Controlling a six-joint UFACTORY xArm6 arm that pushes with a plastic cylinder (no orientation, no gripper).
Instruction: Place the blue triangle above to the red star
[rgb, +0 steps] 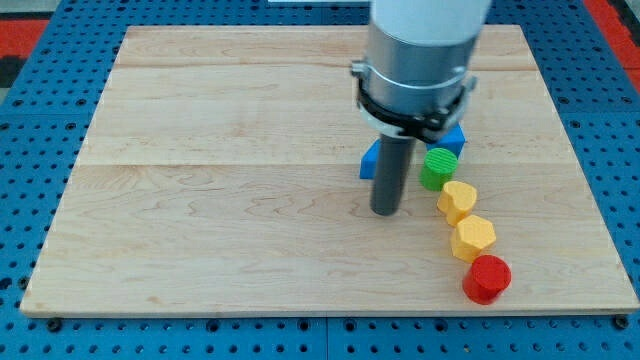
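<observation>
I am running a rig that carries no jaws at all, so there is nothing released, clenched or grasping to report; the arm is ending in a dark rod, and my tip (385, 212) is resting on the wooden worktop (220, 200). Just up and to the view's left of my tip, a blue block (370, 160) is peeking out from behind the rod, touching or nearly touching it; so much of it is hidden that I cannot tell its shape, its long axis or which way it is pointing. A second blue block (455, 138) is showing on the rod's far right, under the arm's collar. To the view's right of my tip a chain is running down and rightward: a green block (437, 168), a yellow block (457, 200), another yellow one (473, 238), and a red block (487, 278) close to the worktop's bottom edge. Left of my tip the worktop is lying wide open to its left edge.
</observation>
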